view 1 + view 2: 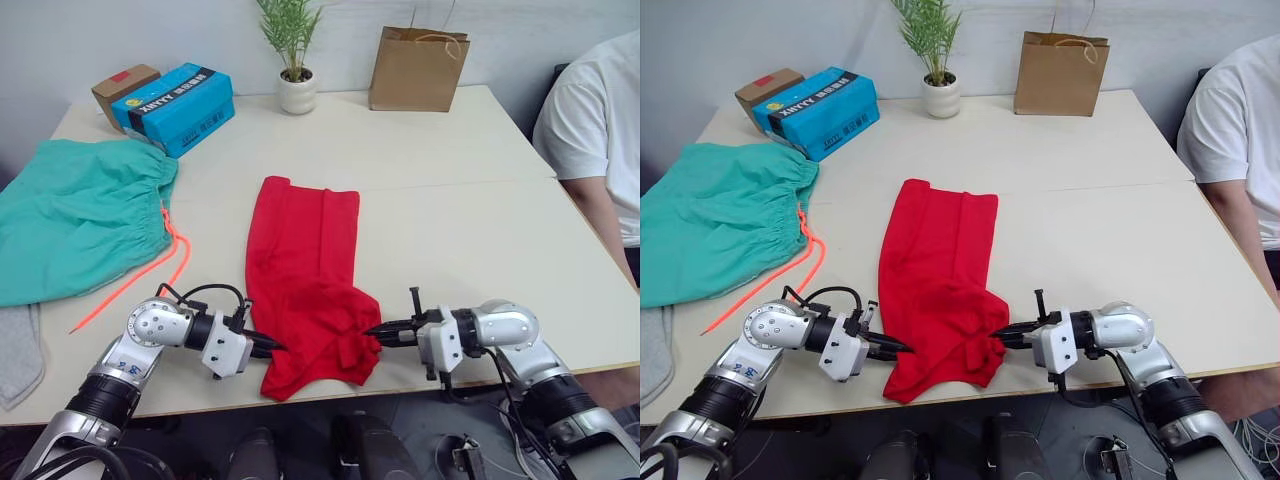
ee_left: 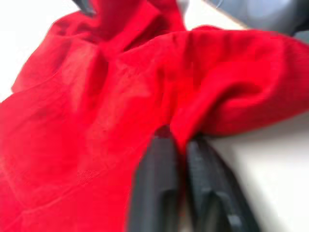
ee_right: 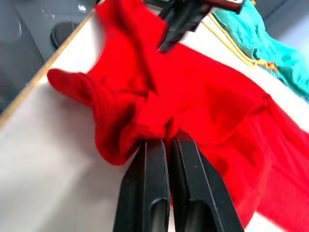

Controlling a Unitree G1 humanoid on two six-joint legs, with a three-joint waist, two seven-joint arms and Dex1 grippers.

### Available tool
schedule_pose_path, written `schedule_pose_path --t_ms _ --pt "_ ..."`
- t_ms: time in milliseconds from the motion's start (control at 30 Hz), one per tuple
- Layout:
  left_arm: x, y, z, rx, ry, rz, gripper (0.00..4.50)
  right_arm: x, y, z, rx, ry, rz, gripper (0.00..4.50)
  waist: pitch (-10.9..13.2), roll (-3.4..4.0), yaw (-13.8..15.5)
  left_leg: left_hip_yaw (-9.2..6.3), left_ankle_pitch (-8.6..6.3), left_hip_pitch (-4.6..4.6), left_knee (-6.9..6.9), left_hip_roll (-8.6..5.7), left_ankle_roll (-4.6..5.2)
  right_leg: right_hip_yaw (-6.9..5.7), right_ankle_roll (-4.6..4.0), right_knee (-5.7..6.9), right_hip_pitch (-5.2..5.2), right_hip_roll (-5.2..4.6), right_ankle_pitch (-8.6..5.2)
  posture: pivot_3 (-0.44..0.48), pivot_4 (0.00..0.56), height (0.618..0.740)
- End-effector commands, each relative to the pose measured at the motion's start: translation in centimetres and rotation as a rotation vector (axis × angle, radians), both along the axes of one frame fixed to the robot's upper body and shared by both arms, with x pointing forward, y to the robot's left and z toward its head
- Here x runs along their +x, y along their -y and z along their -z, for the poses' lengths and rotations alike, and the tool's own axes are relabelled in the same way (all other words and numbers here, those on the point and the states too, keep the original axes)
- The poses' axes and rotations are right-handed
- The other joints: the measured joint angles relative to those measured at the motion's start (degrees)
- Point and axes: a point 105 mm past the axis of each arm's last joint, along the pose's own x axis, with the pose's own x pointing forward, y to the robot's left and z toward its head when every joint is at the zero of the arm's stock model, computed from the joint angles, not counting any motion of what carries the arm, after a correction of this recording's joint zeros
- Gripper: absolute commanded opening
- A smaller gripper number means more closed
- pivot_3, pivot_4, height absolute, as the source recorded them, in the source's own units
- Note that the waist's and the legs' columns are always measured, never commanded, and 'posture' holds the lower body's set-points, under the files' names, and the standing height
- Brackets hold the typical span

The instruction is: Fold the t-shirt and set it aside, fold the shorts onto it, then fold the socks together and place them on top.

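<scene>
1. Left eye view shows the t-shirt (image 1: 303,275) lying as a long red strip in the middle of the worktop (image 1: 450,230), its near end bunched up at the front edge.
2. On the left side of that bunched end, the left end effector (image 1: 268,346) has its fingers pinched narrow on a fold of the t-shirt; the left wrist view shows red cloth caught between its two black fingers (image 2: 157,188).
3. On the right side of the bunched end, the right end effector (image 1: 374,330) is likewise closed on the red fabric, with the fingers (image 3: 149,188) almost together around a crumpled fold.
4. The shorts (image 1: 75,215) lie spread well to the left of the t-shirt, their orange-pink drawstring (image 1: 150,275) trailing between them and the red cloth.
5. A grey sock (image 1: 18,350) lies left of the t-shirt, below the shorts, at the worktop's left edge.
6. Beyond the t-shirt stand a blue box (image 1: 175,105), a brown cardboard box (image 1: 124,88), a potted plant (image 1: 295,55) and a paper bag (image 1: 418,68).
7. A person in a white t-shirt (image 1: 595,130) sits far right of the red t-shirt.
</scene>
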Motion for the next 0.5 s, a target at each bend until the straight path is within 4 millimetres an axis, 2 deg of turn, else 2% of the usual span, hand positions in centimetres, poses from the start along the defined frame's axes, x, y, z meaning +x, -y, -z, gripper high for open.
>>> schedule_pose_path --t_ms 33,167,300,367,500 --pt "-1.3 -0.2 -0.6 -0.054 -0.135 -0.035 0.01 -1.1 0.2 -1.7 0.021 -0.154 -0.018 0.00 0.03 0.04 -0.14 0.00 0.00 0.01 -0.01 0.02 -0.01 0.00 -0.01 0.02 0.00 0.01 -0.01 0.000 0.150 0.740" --pt "-2.9 -0.6 -2.1 -0.083 -0.246 -0.081 0.01 -2.3 0.7 -2.4 -0.035 -0.264 -0.022 0.00 0.06 0.07 -0.05 -0.08 -0.06 -0.03 -0.02 0.06 0.06 -0.05 -0.06 0.04 -0.06 0.02 -0.06 0.000 0.150 0.740" --pt "-4.9 -1.1 -3.4 -0.092 -0.377 -0.150 0.01 -2.2 2.4 -3.7 -0.100 -0.315 0.046 0.00 0.09 0.11 0.02 -0.11 -0.10 -0.02 -0.03 0.02 0.07 -0.06 -0.07 0.02 -0.04 0.01 -0.06 0.000 0.150 0.740" --pt "-6.3 -1.6 -3.4 -0.056 -0.457 -0.173 0.01 -2.6 3.0 -4.1 -0.129 -0.370 0.064 0.00 0.11 0.12 0.02 -0.12 -0.12 -0.02 -0.04 0.01 0.09 -0.05 -0.06 -0.01 -0.04 -0.01 -0.07 0.000 0.150 0.740" --pt "-8.6 -2.7 -2.3 0.010 -0.581 -0.222 0.01 -4.4 3.5 -3.4 -0.203 -0.484 0.046 0.00 0.11 0.11 0.07 -0.21 -0.16 -0.02 -0.14 0.02 0.02 -0.10 -0.12 -0.05 -0.05 0.02 -0.16 0.000 0.150 0.740"
